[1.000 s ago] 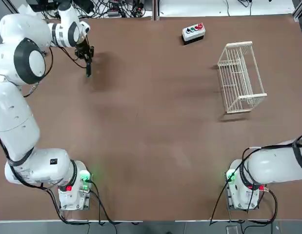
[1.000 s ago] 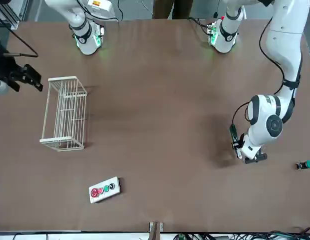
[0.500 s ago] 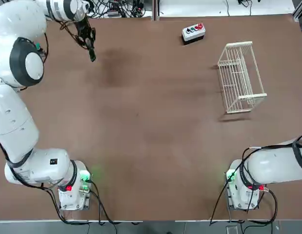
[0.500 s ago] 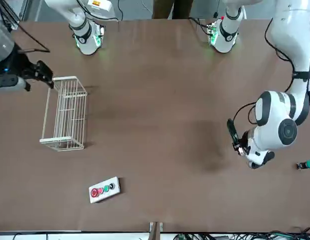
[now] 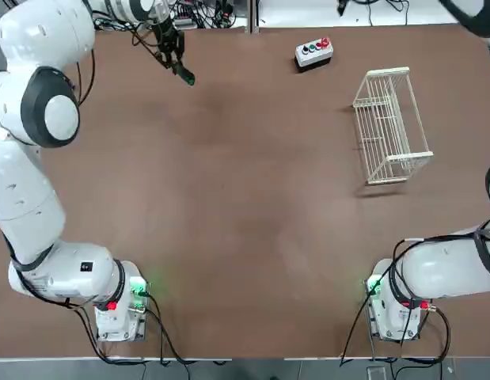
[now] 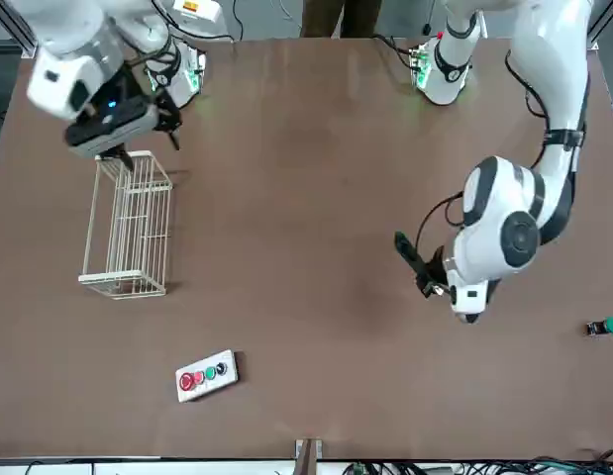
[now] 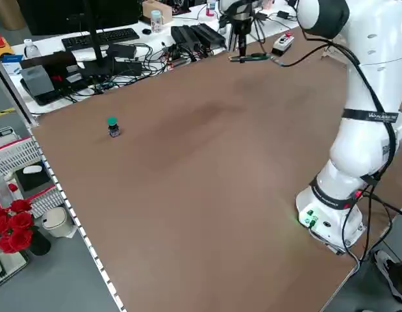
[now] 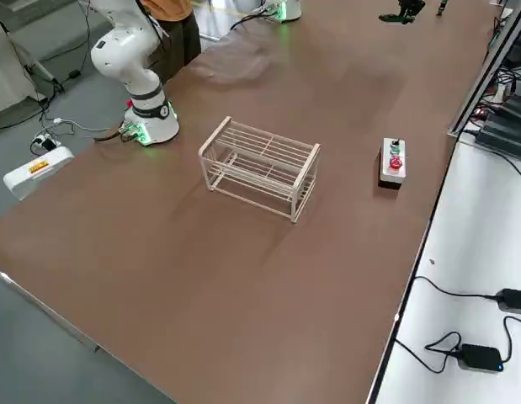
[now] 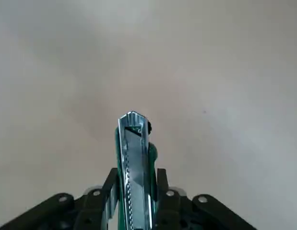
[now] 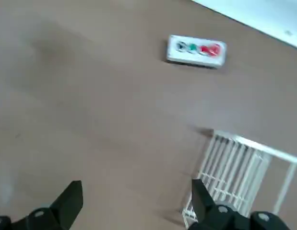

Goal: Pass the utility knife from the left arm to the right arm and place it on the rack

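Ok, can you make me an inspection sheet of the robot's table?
Surface: plain brown tabletop
Job's things: dark green utility knife with shiny metal, held up off the table; white wire rack, nothing seen in it
Clutter: white box with coloured buttons; tiny green-topped black object
Grippers: left black gripper has its fingers on the knife; right black gripper is open, high near the rack
Cables: black ones along both arms
Surroundings: person's brown trousers
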`<act>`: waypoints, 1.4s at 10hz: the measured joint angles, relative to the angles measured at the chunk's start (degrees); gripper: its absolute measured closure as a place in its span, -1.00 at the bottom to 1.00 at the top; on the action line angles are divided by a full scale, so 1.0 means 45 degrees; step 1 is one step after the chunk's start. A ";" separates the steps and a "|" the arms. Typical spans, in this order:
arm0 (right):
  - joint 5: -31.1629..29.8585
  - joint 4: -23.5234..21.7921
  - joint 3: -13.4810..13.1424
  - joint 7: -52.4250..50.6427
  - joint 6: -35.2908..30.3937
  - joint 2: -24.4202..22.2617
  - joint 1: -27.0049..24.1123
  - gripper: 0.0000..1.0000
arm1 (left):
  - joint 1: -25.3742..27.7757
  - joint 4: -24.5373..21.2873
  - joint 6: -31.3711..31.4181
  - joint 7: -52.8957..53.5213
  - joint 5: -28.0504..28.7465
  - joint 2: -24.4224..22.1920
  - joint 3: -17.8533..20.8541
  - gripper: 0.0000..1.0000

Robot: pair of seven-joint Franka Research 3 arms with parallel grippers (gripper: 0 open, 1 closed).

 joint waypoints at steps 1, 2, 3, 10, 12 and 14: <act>-0.0010 0.0017 0.0578 -0.1226 0.0537 0.0271 0.0006 -1.00 | -0.0355 0.0124 0.0000 -0.0978 -0.0216 0.0001 -0.0124 0.30; -0.0015 0.0073 0.1000 -0.2697 0.1170 0.0676 0.0003 -1.00 | -0.0529 0.0301 0.0005 -0.1952 -0.0459 0.0009 -0.0386 0.30; -0.0034 0.0227 0.1309 -0.4161 0.1794 0.1164 0.0006 -1.00 | -0.0643 0.0572 0.0005 -0.2917 -0.0548 0.0015 -0.0702 0.30; -0.2446 0.3413 0.2918 -0.4727 0.2688 0.5303 0.2056 -1.00 | -0.2127 0.2088 0.0008 -0.8253 -0.0594 -0.0009 -0.0994 0.30; -0.2998 0.3821 0.2921 -0.3882 0.3171 0.6153 0.2952 -1.00 | -0.2137 0.2292 0.0000 -0.8577 -0.0596 -0.0175 -0.1084 0.30; -0.3247 0.4095 0.2917 -0.3669 0.3429 0.6654 0.3239 -0.99 | -0.2146 0.2322 -0.0076 -0.9011 -0.0596 -0.0458 -0.1285 0.30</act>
